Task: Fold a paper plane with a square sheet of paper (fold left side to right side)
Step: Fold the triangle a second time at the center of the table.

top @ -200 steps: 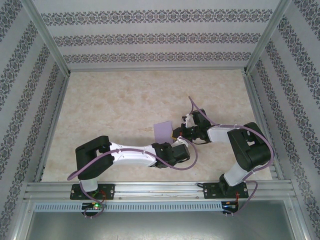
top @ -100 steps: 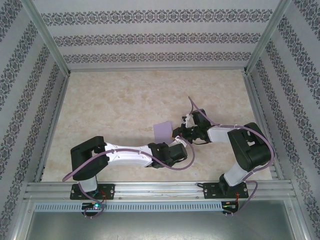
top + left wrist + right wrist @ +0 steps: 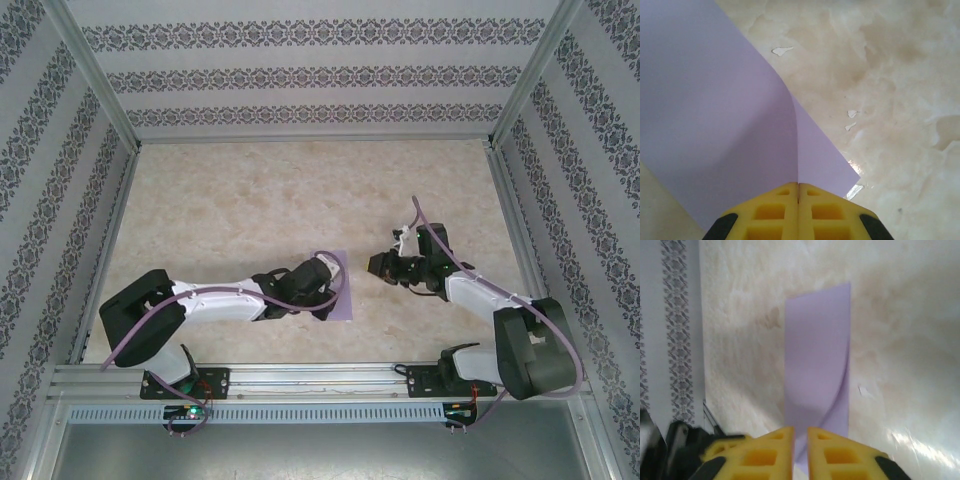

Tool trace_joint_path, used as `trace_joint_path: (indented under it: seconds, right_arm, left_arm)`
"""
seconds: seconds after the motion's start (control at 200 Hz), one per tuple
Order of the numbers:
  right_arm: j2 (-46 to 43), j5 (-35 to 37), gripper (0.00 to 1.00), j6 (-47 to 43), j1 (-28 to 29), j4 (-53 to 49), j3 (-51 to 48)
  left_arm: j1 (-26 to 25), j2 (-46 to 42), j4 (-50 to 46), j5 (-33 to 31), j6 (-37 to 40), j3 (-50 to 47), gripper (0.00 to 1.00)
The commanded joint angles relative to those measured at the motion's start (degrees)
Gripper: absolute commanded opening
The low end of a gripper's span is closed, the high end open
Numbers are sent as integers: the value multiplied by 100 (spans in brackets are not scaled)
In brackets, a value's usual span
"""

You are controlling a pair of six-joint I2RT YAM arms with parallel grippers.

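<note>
Your square sheet of paper (image 3: 715, 110) lay half-folded, long axis near-to-far; left jaws gripped it, right jaws nearly closed.

**Marbled tabletop boxed in by patterned walls**

A cream, marble-look tabletop (image 3: 250, 200) lies inside the enclosure, with small white chips (image 3: 781, 50) in its surface and a bright glare patch (image 3: 920, 450). Pale walls (image 3: 300, 75) carry horizontal bands of dark floral ornament. Aluminium posts (image 3: 95, 85) frame the corners, and a slotted aluminium rail (image 3: 320, 378) runs along the near edge.
</note>
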Motion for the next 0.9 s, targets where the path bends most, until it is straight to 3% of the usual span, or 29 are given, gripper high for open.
trace_joint_path:
  seconds: [0.0,0.295,0.894]
  right_arm:
    - [-150,-145,2,-67,319,-47,-251]
    - [148,535,0,539,1569,743,-612]
    - [1026,1069,0,457,1869,543,-563]
  left_arm:
    - [243,-173,940,783,-549,-242,0]
    - [517,-83,921,1184,-672,-294,0]
    - [696,81,669,1247,-581,-270,0]
